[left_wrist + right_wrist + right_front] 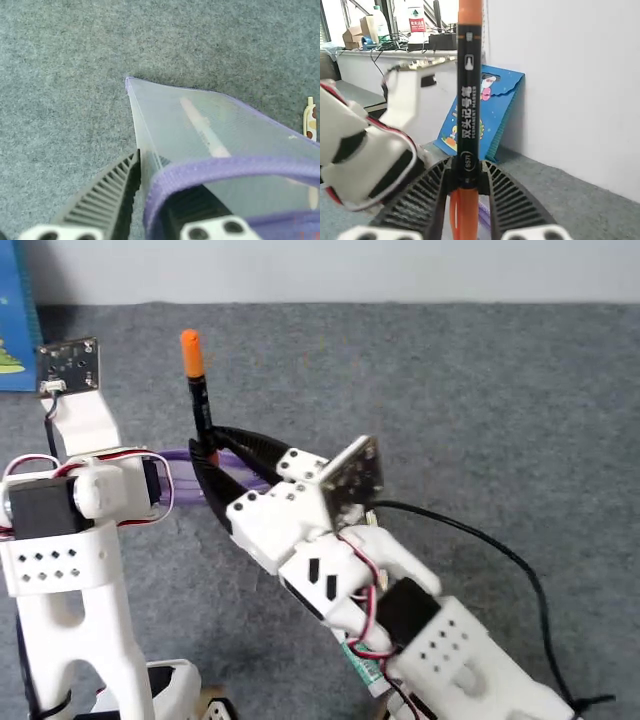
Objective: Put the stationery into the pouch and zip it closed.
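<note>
Desk (480, 390): a grey, felt-like surface covers the whole work area in the high view. A white wall runs along its 12 o'clock edge.

Left arm (70, 560): it stands at the 8 o'clock side of the high view and is white with black motors.

Right arm (400, 610): it enters from 5 o'clock and stretches toward the centre.

Blue box (15, 320): it stands at the 10 o'clock corner, against the wall.

Pouch (225, 145): it is see-through with a purple zip edge. In the high view it lies between the two arms, just 9 o'clock of centre and mostly hidden by them. In the left wrist view one corner lies on the desk, and the two purple edges near the camera stand apart.

Left claw (141, 167): it is pressed together on the pouch wall beside the purple edge. One ribbed black finger is outside, and the other is under the purple band.

Right claw (466, 164): it pinches a marker (469, 100) on its lower barrel.

Marker: the barrel is black with an orange cap (191, 352). It is held upright over the pouch, and in the high view the cap points to 12 o'clock.

Pale pen (202, 127): it lies inside the pouch and shows through the wall.

Spotted pen (310, 120): it lies on the desk just beyond the pouch's far edge, outside the pouch.
</note>
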Motion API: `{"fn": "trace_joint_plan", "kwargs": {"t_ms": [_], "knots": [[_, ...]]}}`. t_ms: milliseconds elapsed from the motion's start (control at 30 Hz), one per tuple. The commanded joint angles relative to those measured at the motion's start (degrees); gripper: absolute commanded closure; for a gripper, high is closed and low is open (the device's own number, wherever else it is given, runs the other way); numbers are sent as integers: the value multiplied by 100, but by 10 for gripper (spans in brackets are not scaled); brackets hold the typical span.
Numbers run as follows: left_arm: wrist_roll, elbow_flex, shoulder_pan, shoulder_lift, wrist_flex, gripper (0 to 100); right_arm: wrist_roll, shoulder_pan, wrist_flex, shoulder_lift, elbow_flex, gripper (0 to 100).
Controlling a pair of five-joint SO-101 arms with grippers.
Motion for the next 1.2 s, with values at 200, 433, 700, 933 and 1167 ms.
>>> {"fn": "trace_joint_plan", "kwargs": {"t_ms": [200,433,700,933,1167], "knots": [[-35,-22,-26,-26,-123,989,1029,-31,-2229,365,1336,991],[-35,-22,-26,-26,-123,989,1284,-31,-1727,127,1626,827],[-35,-22,-26,-26,-123,989,1266,-40,-374,-813,1222,783],[-35,-22,-26,-26,-123,989,378,787,1701,-1288,105,786],[-35,-22,-26,-26,-123,989,-325,2299,3442,-400,-519,786]]}}
